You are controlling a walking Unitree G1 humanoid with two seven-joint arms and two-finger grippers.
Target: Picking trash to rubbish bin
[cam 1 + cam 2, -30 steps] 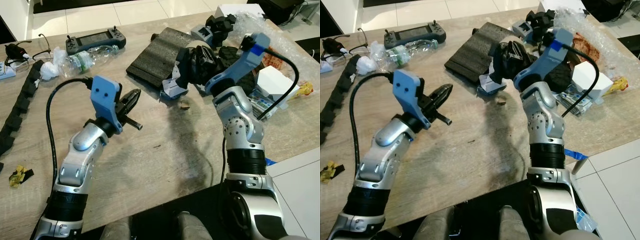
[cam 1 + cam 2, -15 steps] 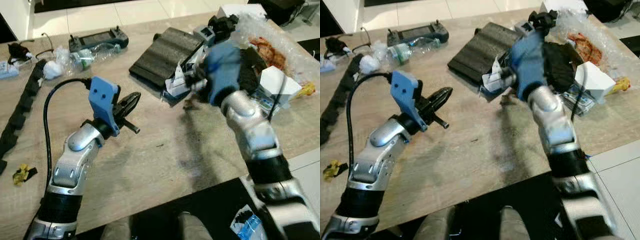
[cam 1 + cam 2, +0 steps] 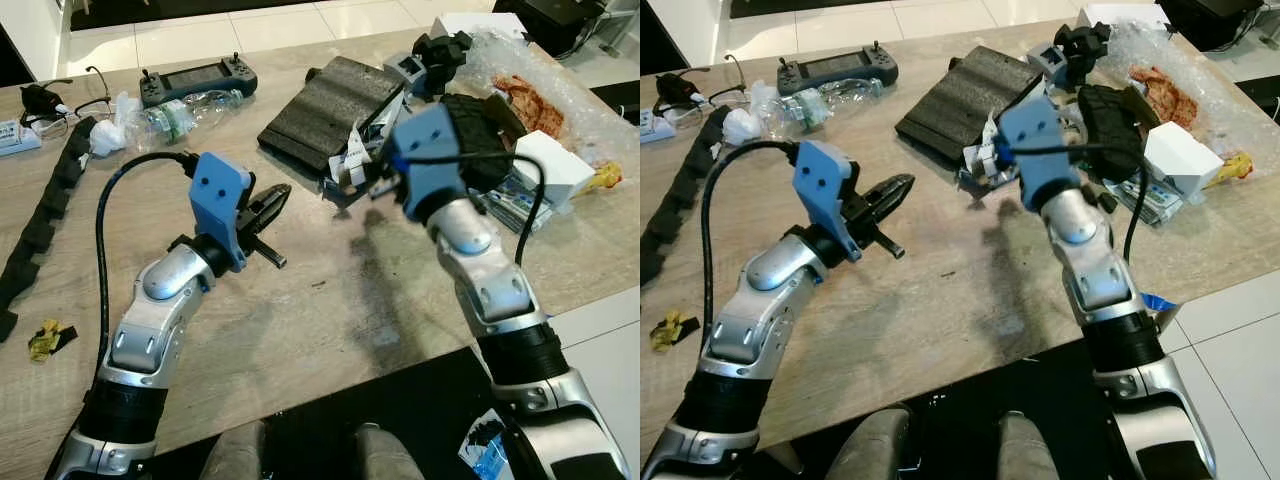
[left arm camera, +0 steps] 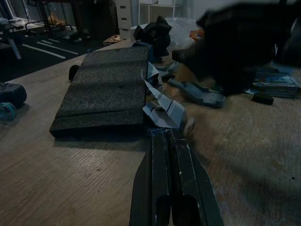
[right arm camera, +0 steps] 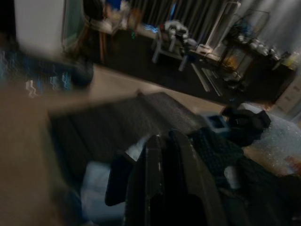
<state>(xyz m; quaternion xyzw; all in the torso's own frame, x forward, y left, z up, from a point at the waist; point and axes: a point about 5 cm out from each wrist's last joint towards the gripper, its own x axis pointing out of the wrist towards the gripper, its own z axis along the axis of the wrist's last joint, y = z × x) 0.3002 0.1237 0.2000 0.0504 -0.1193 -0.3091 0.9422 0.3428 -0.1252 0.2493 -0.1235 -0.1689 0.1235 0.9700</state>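
Observation:
A crumpled white and blue carton (image 3: 350,163) lies on the wooden table (image 3: 330,300), against the near edge of a dark foam slab (image 3: 325,105). My right gripper (image 5: 164,139) hovers just by that carton, fingers together with nothing between them; its blue wrist mount (image 3: 430,165) hides them from the head camera. The view along the right arm is blurred. My left gripper (image 3: 272,200) is shut and empty, held above bare table to the left, pointing at the carton (image 4: 162,106).
A plastic bottle (image 3: 175,115), a handheld controller (image 3: 195,82) and glasses (image 3: 85,90) lie far left. A black cable chain (image 3: 40,215) and a yellow scrap (image 3: 45,340) are at the left edge. Black foam pieces (image 3: 485,115), a white box (image 3: 550,165) and bubble wrap (image 3: 530,60) crowd the right.
My right arm has shifted its gripper only a little near the carton, its wrist turned over. The left arm has barely moved.

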